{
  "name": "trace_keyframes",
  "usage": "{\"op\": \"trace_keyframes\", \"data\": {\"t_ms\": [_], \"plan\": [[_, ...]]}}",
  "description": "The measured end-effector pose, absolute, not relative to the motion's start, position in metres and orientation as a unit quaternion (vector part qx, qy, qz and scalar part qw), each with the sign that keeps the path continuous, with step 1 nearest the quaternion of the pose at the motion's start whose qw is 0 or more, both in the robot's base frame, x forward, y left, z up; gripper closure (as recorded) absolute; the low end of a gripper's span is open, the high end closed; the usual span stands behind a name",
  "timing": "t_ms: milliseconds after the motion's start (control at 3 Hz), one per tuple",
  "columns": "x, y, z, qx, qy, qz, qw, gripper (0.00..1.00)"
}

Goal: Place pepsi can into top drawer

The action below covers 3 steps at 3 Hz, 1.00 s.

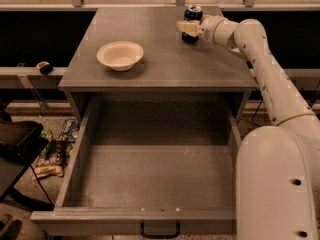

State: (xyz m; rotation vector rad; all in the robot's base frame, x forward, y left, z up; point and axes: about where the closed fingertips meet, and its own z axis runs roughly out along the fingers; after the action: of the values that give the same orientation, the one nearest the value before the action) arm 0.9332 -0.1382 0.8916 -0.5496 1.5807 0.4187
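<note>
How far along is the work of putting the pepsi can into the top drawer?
Done: the top drawer is pulled open. In hand: the pincer is at the pepsi can, which stands at the far right of the cabinet top. Left: lift the can, carry it over the drawer and set it inside.

The hand sits at the far right of the desk, right against the pepsi can. Its arm runs down along the desk's right edge, blocking that side. A white bowl stands on the left half, well apart from the can, with a broad open strip of desk between them. Below, the top drawer is pulled out, its floor open from above. The desk's front edge overhangs the drawer's back part, and the robot's white body crowds its right front corner.
</note>
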Motion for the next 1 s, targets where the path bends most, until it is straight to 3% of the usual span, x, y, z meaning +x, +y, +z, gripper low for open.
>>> {"op": "trace_keyframes", "data": {"t_ms": [667,1000], "plan": [[0.933,-0.138,0.892,-0.242,0.696,0.184,0.651,0.95],[0.926,-0.139,0.909,-0.259,0.691,0.173,0.653,1.00]]}}
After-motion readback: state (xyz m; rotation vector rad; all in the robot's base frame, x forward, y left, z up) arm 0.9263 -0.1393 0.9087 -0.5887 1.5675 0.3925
